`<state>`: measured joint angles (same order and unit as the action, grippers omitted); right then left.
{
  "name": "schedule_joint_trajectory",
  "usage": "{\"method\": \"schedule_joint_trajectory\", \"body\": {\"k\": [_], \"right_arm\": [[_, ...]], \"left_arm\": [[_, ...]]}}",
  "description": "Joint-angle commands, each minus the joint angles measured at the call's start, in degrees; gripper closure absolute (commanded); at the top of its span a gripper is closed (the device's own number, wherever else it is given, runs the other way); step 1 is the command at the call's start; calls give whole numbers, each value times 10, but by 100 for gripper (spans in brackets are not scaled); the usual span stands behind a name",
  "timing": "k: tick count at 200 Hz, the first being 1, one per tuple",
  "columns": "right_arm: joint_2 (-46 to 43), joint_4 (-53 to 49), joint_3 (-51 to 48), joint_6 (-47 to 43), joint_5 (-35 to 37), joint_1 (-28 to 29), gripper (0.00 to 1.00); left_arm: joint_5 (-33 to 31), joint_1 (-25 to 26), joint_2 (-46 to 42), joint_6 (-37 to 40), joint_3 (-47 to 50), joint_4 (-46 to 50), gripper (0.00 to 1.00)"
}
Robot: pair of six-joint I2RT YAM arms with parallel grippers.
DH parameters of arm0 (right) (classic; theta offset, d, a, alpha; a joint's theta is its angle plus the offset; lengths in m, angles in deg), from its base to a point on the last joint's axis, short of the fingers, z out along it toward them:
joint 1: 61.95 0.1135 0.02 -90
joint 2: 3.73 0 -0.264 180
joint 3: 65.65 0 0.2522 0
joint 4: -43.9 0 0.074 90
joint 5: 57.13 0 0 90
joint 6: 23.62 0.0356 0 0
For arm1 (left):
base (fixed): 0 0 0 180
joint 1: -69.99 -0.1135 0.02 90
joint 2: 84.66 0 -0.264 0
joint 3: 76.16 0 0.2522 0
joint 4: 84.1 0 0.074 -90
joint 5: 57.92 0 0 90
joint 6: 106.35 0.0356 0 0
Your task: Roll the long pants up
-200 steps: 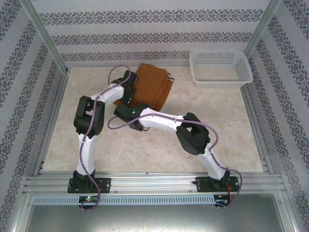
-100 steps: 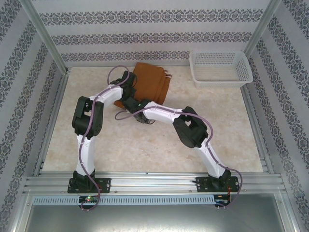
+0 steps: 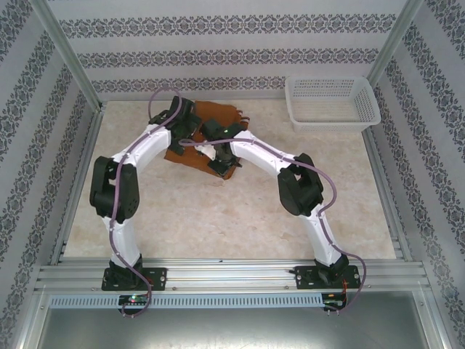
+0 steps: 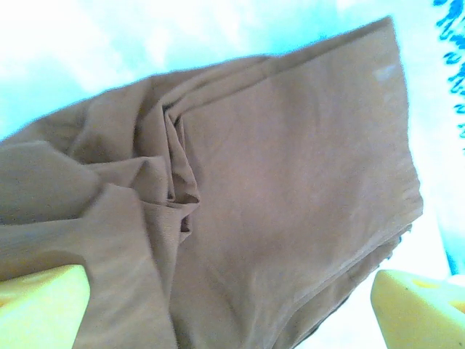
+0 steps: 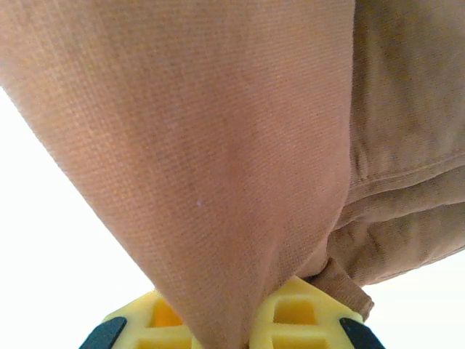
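The long pants (image 3: 227, 114) lie bunched at the back of the table, rust-brown and partly hidden under both arms. In the left wrist view the pants (image 4: 290, 182) spread out wrinkled beneath my left gripper (image 4: 232, 313), whose yellow fingertips (image 4: 43, 305) stand far apart at the frame's lower corners, open, with cloth below them. From above, the left gripper (image 3: 187, 121) hovers over the left part of the pile. My right gripper (image 5: 240, 323) is shut on a fold of the pants (image 5: 218, 160), which rises taut from its yellow fingers (image 5: 298, 313). Overhead, the right gripper (image 3: 220, 156) sits at the pile's near edge.
A white plastic basket (image 3: 333, 102) stands at the back right corner. Patterned walls and aluminium rails enclose the marble-look table (image 3: 218, 218). The two arms reach close together over the garment.
My left gripper has opened and let the cloth go. My right gripper has shut on a fold. Both arms moved toward the back, and the pants now lie in a shorter bundle.
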<state>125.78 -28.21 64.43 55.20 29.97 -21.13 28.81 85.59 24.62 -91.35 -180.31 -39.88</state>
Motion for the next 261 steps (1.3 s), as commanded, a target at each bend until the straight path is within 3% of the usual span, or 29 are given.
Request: {"method": "schedule_joint_trajectory", "body": {"k": [1, 75, 167, 177, 187, 195, 199, 212, 221, 228, 234, 242, 261], "right_arm": [[17, -78, 53, 38, -93, -19, 100], [66, -152, 122, 71, -253, -57, 100], [31, -163, 109, 71, -289, -56, 100], [29, -166, 108, 69, -289, -56, 100], [28, -170, 110, 67, -286, -56, 100], [28, -174, 109, 65, -281, -55, 100], [28, -175, 107, 64, -277, -55, 100], [22, -171, 98, 61, -246, -52, 100], [13, -162, 87, 62, -200, -46, 88], [4, -151, 75, 71, -146, -39, 46], [-5, -144, 65, 75, -95, -31, 29], [-17, -135, 52, 74, -33, -17, 20], [-53, -110, 17, 64, 119, 31, 13]], "left_arm": [[-43, -8, -50, 16, 23, 70, 0], [-23, -1, -128, 5, 120, 32, 0], [-11, 1, 47, 18, 35, -16, 1], [-6, 1, 65, 18, 25, -15, 18], [-4, 1, 79, 19, 16, -15, 67], [-3, 1, 90, 20, 7, -9, 92], [-2, 1, 96, 20, 1, -5, 100], [6, 0, 114, 23, -16, 9, 100], [12, 0, 124, 23, -26, 15, 100], [16, 0, 129, 23, -29, 18, 100], [19, 0, 132, 23, -31, 19, 100], [20, 0, 135, 21, -32, 20, 100], [25, 0, 135, 22, -31, 21, 100]]}}
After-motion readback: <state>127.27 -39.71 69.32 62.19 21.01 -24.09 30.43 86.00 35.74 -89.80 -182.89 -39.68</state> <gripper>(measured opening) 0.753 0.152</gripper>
